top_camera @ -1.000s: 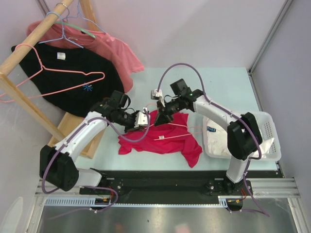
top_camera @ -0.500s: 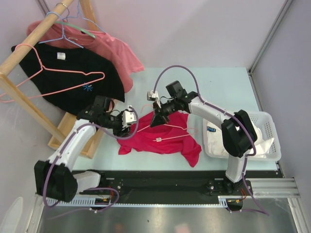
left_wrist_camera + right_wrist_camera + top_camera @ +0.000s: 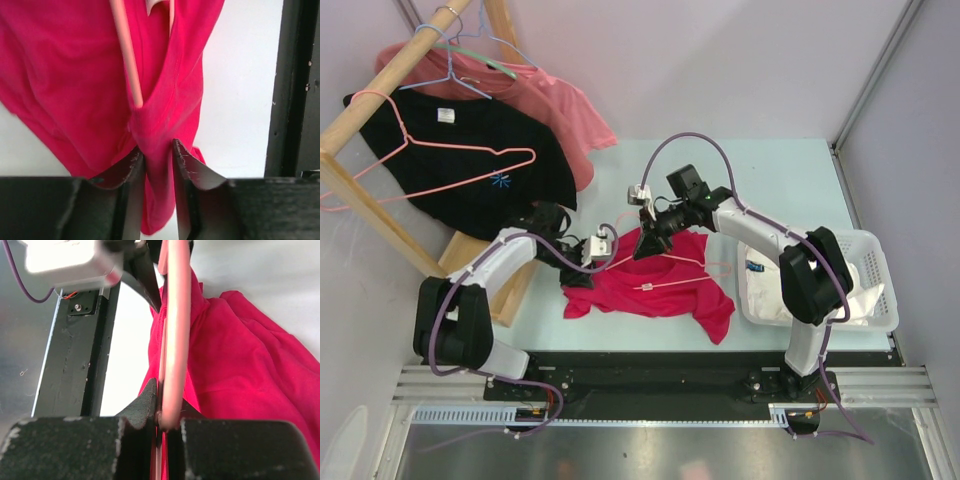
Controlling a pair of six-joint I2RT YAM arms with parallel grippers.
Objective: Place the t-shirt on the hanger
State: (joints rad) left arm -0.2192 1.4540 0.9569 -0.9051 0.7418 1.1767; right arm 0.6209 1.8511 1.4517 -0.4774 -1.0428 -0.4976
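The crimson t-shirt (image 3: 660,292) lies crumpled on the pale table between both arms. The thin pink wire hanger (image 3: 686,260) lies across its upper part, one end running inside the cloth. My left gripper (image 3: 603,247) is at the shirt's upper left edge. In the left wrist view it (image 3: 157,147) is closing on a fold of the t-shirt (image 3: 65,75), and the hanger wire (image 3: 127,65) enters the cloth just ahead. My right gripper (image 3: 642,243) is close beside it. In the right wrist view it (image 3: 167,400) is shut on the hanger wire (image 3: 177,315) above the t-shirt (image 3: 240,355).
A wooden rack (image 3: 380,225) at the left holds a black t-shirt (image 3: 470,160) on another pink hanger, a salmon t-shirt (image 3: 550,105), and a blue hanger (image 3: 460,85) and a green one. A white basket (image 3: 875,270) with cloth stands at the right.
The left gripper swung left, then came back right to the shirt's edge. The right gripper, holding the hanger, shifted left and then slightly back. The shirt's upper left edge stays lifted.
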